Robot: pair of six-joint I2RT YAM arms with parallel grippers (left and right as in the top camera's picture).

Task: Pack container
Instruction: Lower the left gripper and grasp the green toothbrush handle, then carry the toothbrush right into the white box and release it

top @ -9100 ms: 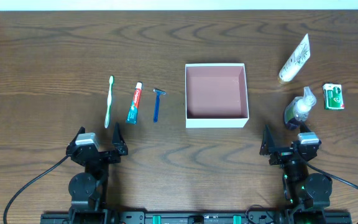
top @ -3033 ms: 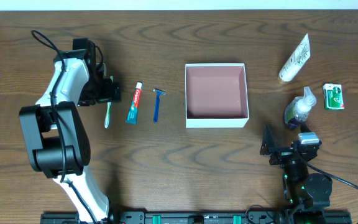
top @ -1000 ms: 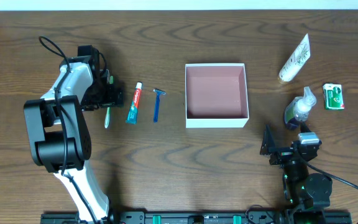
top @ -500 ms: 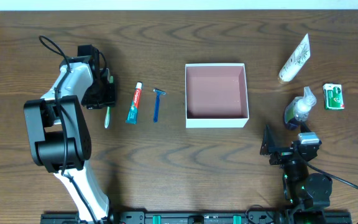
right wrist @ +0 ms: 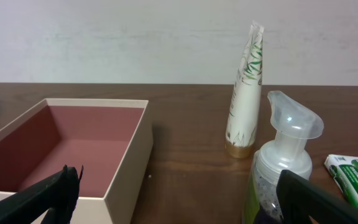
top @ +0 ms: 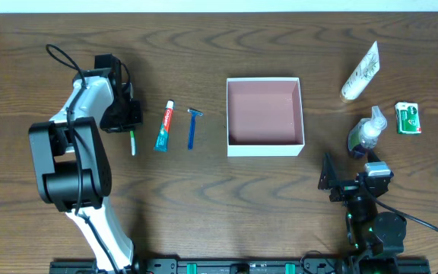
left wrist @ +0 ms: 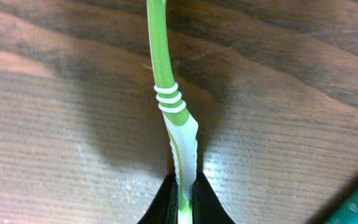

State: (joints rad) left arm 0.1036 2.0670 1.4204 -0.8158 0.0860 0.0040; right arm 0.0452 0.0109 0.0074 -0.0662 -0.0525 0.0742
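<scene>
The container [top: 265,149] is a shallow square box with white walls and a dusty pink inside, standing at the table's centre; its near corner also shows in the right wrist view [right wrist: 128,167]. A green and white toothbrush [top: 133,141] lies at the left. My left gripper [top: 131,120] is shut on the toothbrush and covers its upper part. In the left wrist view the black fingers pinch the toothbrush [left wrist: 165,87] at the gripper [left wrist: 184,208]. My right gripper [top: 348,170] rests open near the front right edge, nothing between its fingers [right wrist: 48,198].
A toothpaste tube [top: 164,126] and a blue razor [top: 192,127] lie between the toothbrush and the box. Right of the box are a white tube [top: 361,71], a pump bottle [top: 366,134] and a small green packet [top: 408,118]. The bottle [right wrist: 284,168] stands close to my right gripper.
My left gripper has gone from open around the toothbrush to shut on it, and the handle's end has shifted slightly right. The right arm has not moved.
</scene>
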